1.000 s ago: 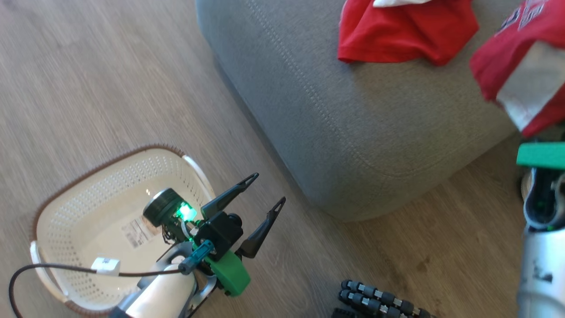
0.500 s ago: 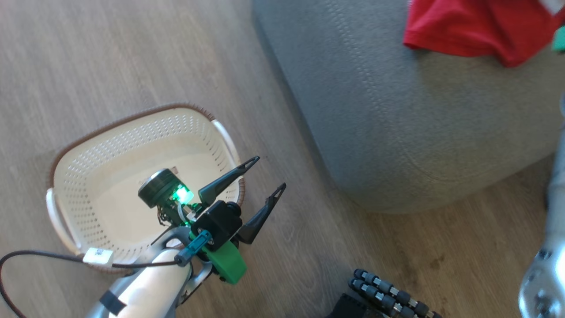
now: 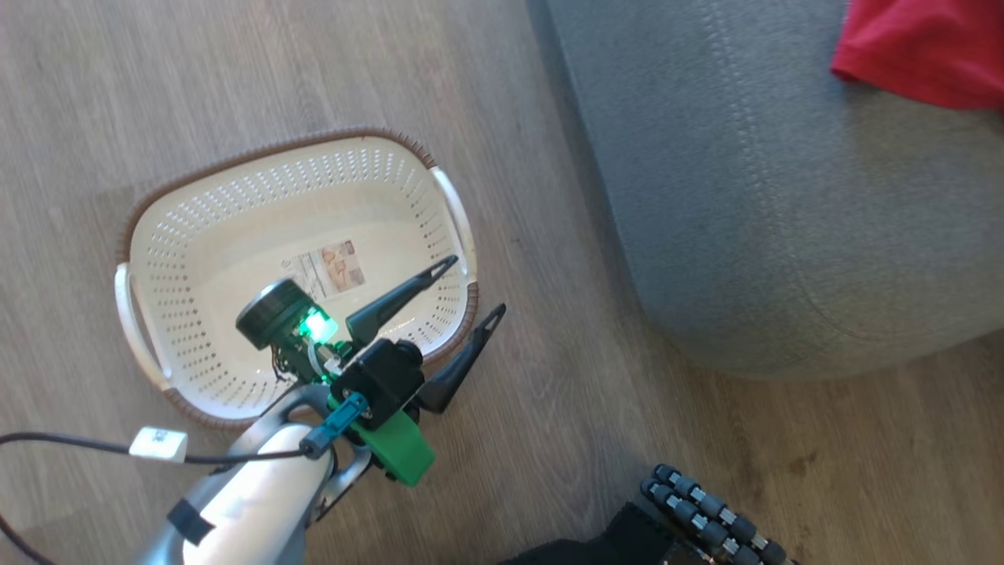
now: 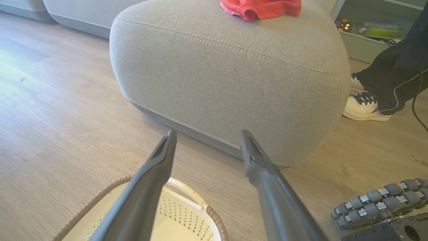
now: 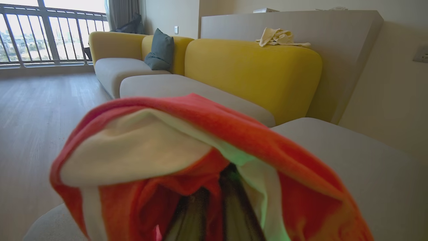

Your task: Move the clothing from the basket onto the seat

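Note:
The white perforated basket (image 3: 196, 259) with a brown rim stands on the floor, holding nothing but its label sticker; its rim (image 4: 214, 217) shows below my left fingers. My left gripper (image 3: 477, 284) hangs open over the basket's right edge, nothing between its fingers (image 4: 209, 132). One red garment (image 3: 918, 55) lies on the grey seat (image 3: 784, 220), also seen as a red garment (image 4: 264, 6) on top of the seat (image 4: 234, 73). My right gripper (image 5: 217, 194) is shut on a red-and-white garment (image 5: 200, 140), held above the grey seat (image 5: 351, 160). The cloth drapes over its fingertips.
Wood floor surrounds the basket. My base's roller wheel (image 3: 706, 518) sits at the lower right. A person's white shoe (image 4: 364, 107) and dark trouser leg stand beside the seat's far corner. A yellow sofa back (image 5: 250, 73) rises behind the seat.
The head camera has swung, so the basket and seat slid right and up in the picture. The right arm with its garment has passed out of the head view. The left gripper stays open.

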Tool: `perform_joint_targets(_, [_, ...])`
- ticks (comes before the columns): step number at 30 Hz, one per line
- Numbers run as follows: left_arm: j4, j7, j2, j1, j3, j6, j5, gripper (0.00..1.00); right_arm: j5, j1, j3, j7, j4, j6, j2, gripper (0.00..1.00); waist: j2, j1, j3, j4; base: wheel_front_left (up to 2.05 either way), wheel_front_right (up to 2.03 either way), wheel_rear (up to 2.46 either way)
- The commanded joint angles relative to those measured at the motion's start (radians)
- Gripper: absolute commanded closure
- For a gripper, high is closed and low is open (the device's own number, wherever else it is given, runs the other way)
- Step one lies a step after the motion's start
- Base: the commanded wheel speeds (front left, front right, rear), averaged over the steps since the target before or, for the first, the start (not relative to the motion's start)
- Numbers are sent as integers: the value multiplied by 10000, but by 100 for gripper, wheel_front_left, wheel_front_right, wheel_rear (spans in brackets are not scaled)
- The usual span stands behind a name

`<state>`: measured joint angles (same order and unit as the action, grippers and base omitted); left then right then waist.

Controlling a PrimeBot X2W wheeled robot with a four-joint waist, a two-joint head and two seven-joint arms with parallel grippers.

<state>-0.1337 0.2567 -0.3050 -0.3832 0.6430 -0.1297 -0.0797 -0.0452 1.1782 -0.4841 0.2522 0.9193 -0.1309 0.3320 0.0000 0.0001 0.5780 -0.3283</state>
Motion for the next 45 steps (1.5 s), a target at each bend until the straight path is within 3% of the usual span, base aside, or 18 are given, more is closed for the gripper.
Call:
perform_joint_targets(1, [388, 51, -152, -225, -338, -9, -21, 0, 272, 489, -238, -32, -41, 2, 447, 100, 0, -1, 214, 186, 0, 0, 0])
perform_joint_targets(6, [433, 51, -223, -289, -438, -9, -18, 0, 1161, 1107, -2011, -17, 1007, 2, 780, 100, 0, -1, 501, 431, 0, 0, 0])
perform_joint_targets(10, [458, 51, -206, -306, -535, -10, -32, 0, 2278, 1148, -3150, -334, 1583, 2, 678, 100, 0, -1, 649, 576, 0, 0, 0])
perform_joint_targets(16, [502, 51, -241, -280, -600, -10, -3, 0, 3549, 1312, -3725, -198, 1670, 2, 48, 100, 0, -1, 789, 654, 0, 0, 0])
perform_joint_targets(23, [504, 51, -264, -311, -719, -10, -7, 0, 4724, 1076, -5070, -1270, 1833, 2, -323, 100, 0, -1, 832, 688, 0, 0, 0])
perform_joint_targets(27, [516, 51, -248, -300, -779, -10, 4, 0, 5237, 1214, -5435, -1367, 1934, 2, -607, 100, 0, -1, 827, 601, 0, 0, 0])
perform_joint_targets(28, [521, 51, -247, -296, -783, -10, 2, 0, 5316, 1231, -5504, -1318, 1919, 2, -608, 98, 0, -1, 818, 579, 0, 0, 0])
perform_joint_targets(30, [516, 51, -242, -286, -783, -10, -12, 0, 5426, 1297, -5633, -1233, 1963, 2, -649, 0, 0, -1, 772, 544, 0, 0, 0])
perform_joint_targets(45, [280, 51, 421, -132, -623, -10, -76, 0, 6195, 832, -5481, -464, 2671, 2, -675, 0, 0, -1, -602, 303, 0, 0, 0])
